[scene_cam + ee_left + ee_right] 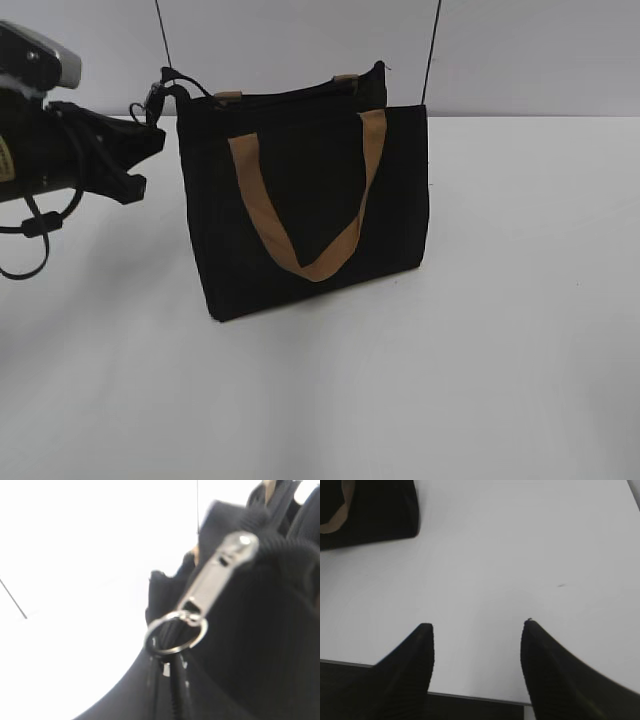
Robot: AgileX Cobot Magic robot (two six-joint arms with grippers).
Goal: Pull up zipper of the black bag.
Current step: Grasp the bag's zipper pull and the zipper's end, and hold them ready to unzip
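The boxy black fabric bag (305, 200) with tan webbing loop handles stood upright on the white table (520, 350), left of centre in the exterior view, its top edge toward the left arm. That placement put the zipper end within the left arm's reach.

The left gripper (150, 135) was at the bag's upper left corner. Its wrist camera showed the silver metal zipper pull tab (220, 572), with a small steel ring (176, 632) through its lower end, lying in front of the bag's black fabric. The ring hung over a narrow dark seam between the two pads, which stood close together; in my judgement they were clamped on the tab or its ring, but the blurred view did not settle it, so I record the grip as undetermined.

The right gripper (477, 630) hovered over bare table, fingers spread apart and holding nothing, with a corner of the bag at the upper left of its view. It appeared parked clear of the work.

How far the zipper was closed could not be read.
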